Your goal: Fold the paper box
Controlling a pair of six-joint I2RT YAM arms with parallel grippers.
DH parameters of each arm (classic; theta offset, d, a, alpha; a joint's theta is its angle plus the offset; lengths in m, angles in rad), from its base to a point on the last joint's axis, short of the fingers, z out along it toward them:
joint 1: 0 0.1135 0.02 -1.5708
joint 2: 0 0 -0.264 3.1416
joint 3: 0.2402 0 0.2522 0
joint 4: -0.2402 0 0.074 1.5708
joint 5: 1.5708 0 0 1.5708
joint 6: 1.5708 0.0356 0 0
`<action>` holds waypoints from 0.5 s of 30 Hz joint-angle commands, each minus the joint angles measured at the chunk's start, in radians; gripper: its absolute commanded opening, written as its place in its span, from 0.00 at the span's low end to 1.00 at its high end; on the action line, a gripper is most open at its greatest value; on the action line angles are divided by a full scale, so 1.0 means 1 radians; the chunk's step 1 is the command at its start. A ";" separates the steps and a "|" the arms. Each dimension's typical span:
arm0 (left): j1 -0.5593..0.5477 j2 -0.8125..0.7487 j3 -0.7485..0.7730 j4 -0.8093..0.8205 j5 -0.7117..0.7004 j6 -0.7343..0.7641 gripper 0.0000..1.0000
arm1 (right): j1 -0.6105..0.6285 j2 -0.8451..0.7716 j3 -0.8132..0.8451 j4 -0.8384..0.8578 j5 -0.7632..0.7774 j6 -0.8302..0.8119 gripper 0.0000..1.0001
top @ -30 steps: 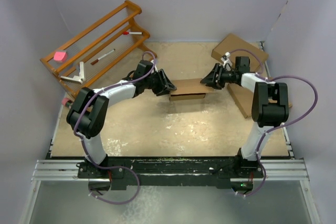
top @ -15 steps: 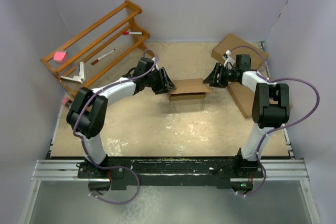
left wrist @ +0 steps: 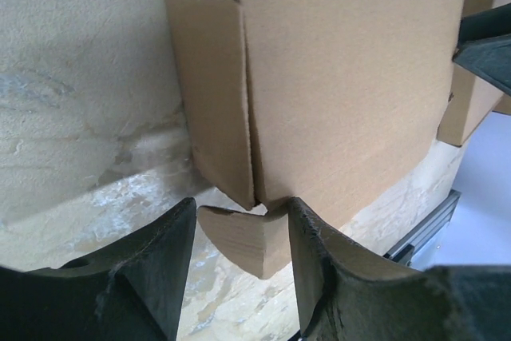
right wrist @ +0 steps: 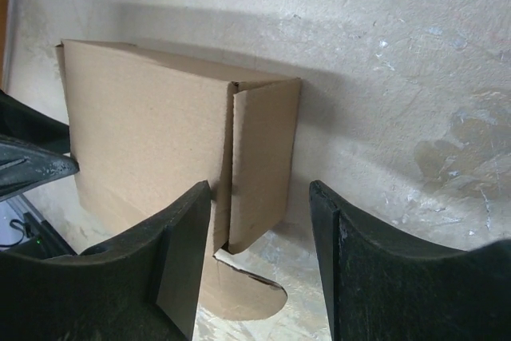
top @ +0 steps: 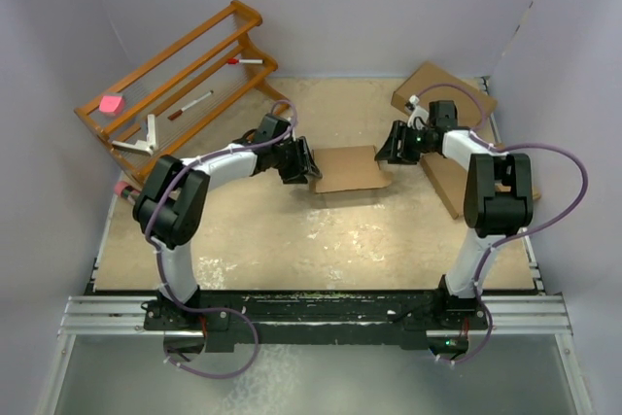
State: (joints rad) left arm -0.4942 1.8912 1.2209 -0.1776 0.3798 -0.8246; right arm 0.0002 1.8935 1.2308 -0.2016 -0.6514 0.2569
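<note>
Since a second ago the paper box (top: 352, 169) has gone from showing its near wall to showing one flat brown face. The left fingers (top: 305, 166) have stayed at its left end, and the right fingers (top: 391, 149) have drawn back toward the far right.

From above, the box lies on the tabletop (top: 292, 230) between the two arms. The left fingers are at its left edge and the right fingers just off its right corner. A wooden rack (top: 175, 85) stands at the far left, a larger brown box (top: 442, 89) at the far right, and flat brown boxes (top: 449, 187) lie beside the right arm.

At the left wrist, the left fingers (left wrist: 144, 277) stand apart. A rounded flap of the paper box (left wrist: 343, 93) lies in the gap between them, and whether it touches them cannot be told. A side panel is folded against the box body.

At the right wrist, the right fingers (right wrist: 351, 277) are also apart and grip nothing. The end panel of the paper box (right wrist: 144, 133) reaches into the gap, and a curved flap sticks out from the lid below it.
</note>
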 commanded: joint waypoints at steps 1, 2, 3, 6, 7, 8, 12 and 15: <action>-0.004 0.017 0.025 -0.007 -0.022 0.044 0.53 | 0.013 0.022 0.044 -0.033 0.067 -0.050 0.56; -0.004 0.021 0.025 -0.008 -0.028 0.046 0.53 | 0.015 0.028 0.047 -0.040 0.075 -0.058 0.56; -0.004 0.025 0.025 -0.009 -0.032 0.049 0.53 | 0.017 0.035 0.050 -0.044 0.083 -0.064 0.56; -0.004 0.042 0.033 -0.022 -0.042 0.060 0.53 | 0.022 0.046 0.056 -0.051 0.106 -0.078 0.56; -0.004 0.047 0.036 -0.028 -0.045 0.064 0.53 | 0.024 0.048 0.058 -0.052 0.113 -0.083 0.56; -0.005 0.052 0.039 -0.031 -0.045 0.067 0.53 | 0.025 0.048 0.059 -0.054 0.120 -0.088 0.56; -0.004 0.060 0.046 -0.039 -0.051 0.077 0.54 | 0.026 0.049 0.067 -0.061 0.130 -0.106 0.56; -0.004 0.054 0.052 -0.046 -0.059 0.083 0.54 | 0.026 0.040 0.080 -0.092 0.086 -0.131 0.57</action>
State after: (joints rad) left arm -0.4942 1.9316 1.2407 -0.2035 0.3660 -0.7815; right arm 0.0196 1.9308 1.2705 -0.2443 -0.5770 0.1890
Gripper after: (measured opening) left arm 0.535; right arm 0.562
